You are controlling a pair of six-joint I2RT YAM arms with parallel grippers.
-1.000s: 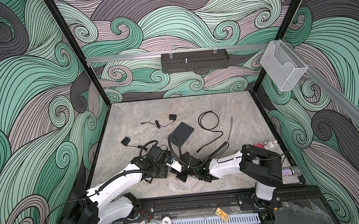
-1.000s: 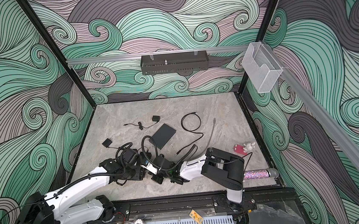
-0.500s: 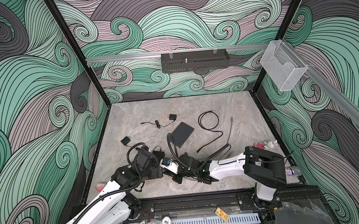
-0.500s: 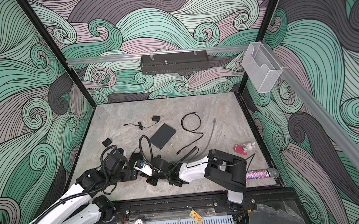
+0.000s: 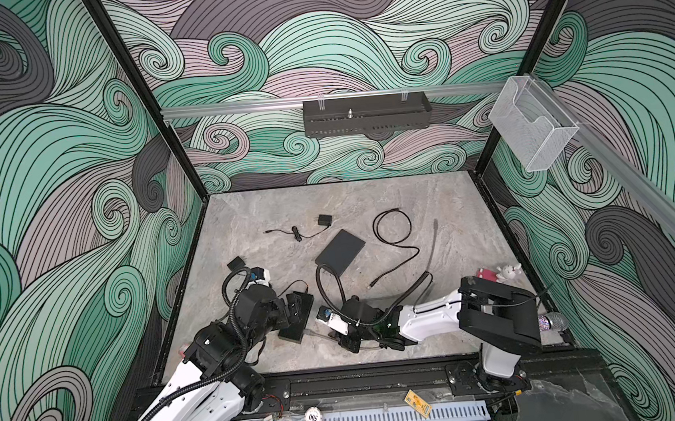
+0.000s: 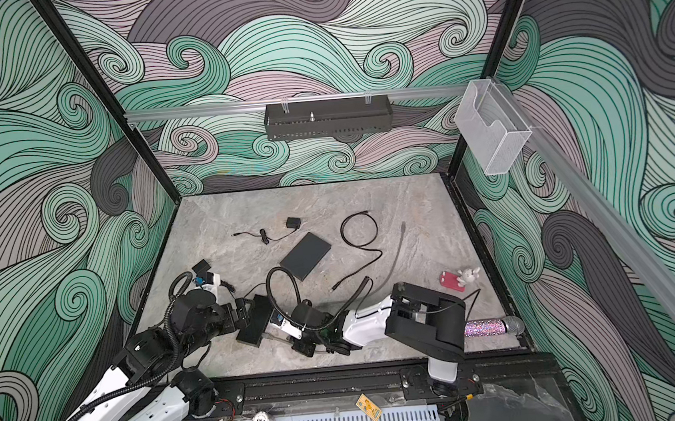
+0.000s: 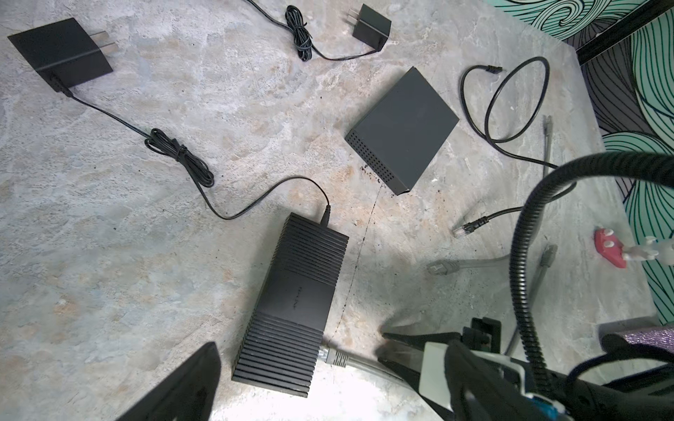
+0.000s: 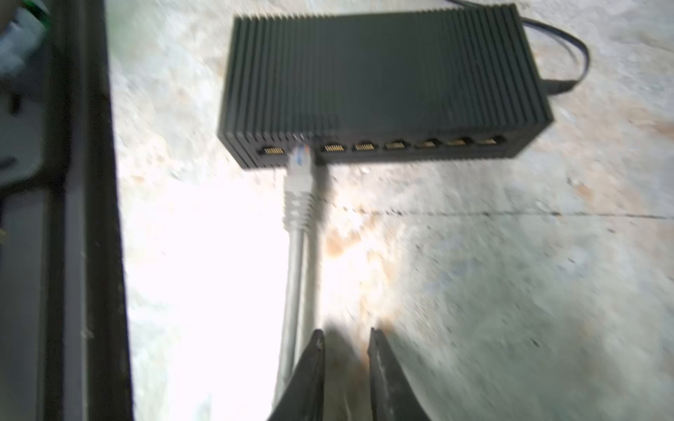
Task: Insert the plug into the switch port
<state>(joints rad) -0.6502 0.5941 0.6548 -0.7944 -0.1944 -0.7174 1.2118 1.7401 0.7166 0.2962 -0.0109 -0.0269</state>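
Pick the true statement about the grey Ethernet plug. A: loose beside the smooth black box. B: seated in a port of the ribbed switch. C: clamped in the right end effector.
B: in the right wrist view the grey Ethernet plug sits in a port of the ribbed switch, with the right end effector open and clear of it.

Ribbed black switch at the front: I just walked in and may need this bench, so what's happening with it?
The grey plug sits in the switch, second port from one end. The right gripper hovers just behind it, jaws apart beside the grey cable, gripping nothing. The left gripper hangs wide open by the switch, not clamping it.
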